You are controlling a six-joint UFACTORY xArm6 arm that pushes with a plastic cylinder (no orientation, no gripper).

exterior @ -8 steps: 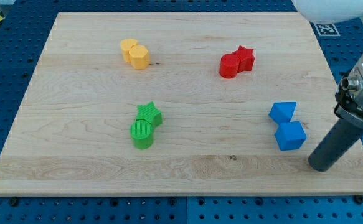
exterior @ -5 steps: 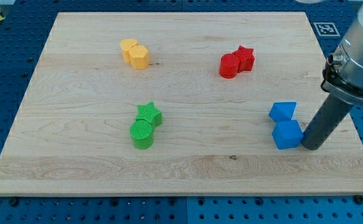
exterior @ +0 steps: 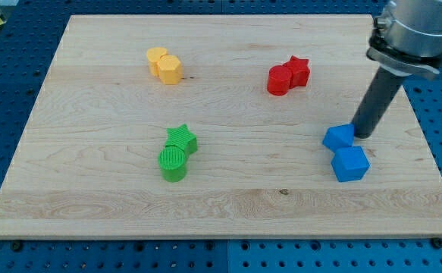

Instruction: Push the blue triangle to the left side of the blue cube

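The blue triangle (exterior: 338,137) lies at the view's right, touching the top left of the blue cube (exterior: 350,163). My tip (exterior: 362,133) stands right against the triangle's right side, above the cube. The rod rises up and to the view's right.
A red star (exterior: 297,70) and a red cylinder (exterior: 279,80) sit together at the upper right. Two yellow blocks (exterior: 164,65) sit at the upper left. A green star (exterior: 182,139) and a green cylinder (exterior: 173,163) sit left of centre. The board's right edge (exterior: 425,144) is close.
My tip has moved from the lower right of the cube up and left to the triangle's right side. The triangle has shifted slightly left.
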